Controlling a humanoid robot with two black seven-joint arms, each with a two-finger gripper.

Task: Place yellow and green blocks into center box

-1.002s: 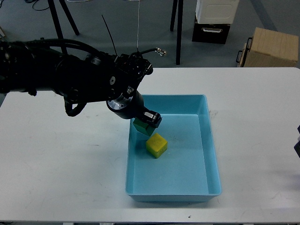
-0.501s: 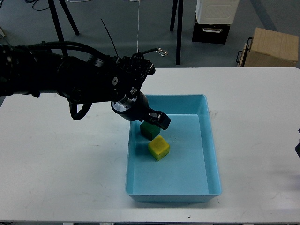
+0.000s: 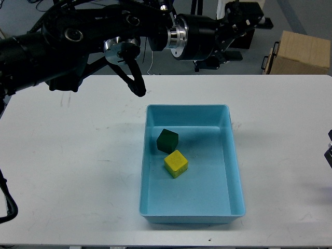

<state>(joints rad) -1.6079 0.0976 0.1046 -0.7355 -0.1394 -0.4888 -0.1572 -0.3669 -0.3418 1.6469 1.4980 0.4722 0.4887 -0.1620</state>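
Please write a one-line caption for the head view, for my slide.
Green block and yellow block lie side by side in the blue box; left gripper is raised above the table.

I see a dark green block [image 3: 167, 140] and a yellow block [image 3: 176, 163] touching inside the blue box [image 3: 236, 171]. Both lie well below my left claw [image 3: 249, 15].

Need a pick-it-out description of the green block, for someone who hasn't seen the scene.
On the white table sits a light blue box. Two cubes lie inside, toward its left wall, touching at a corner. The green block is the dark one farther from the robot; the yellow block is brighter and nearer.
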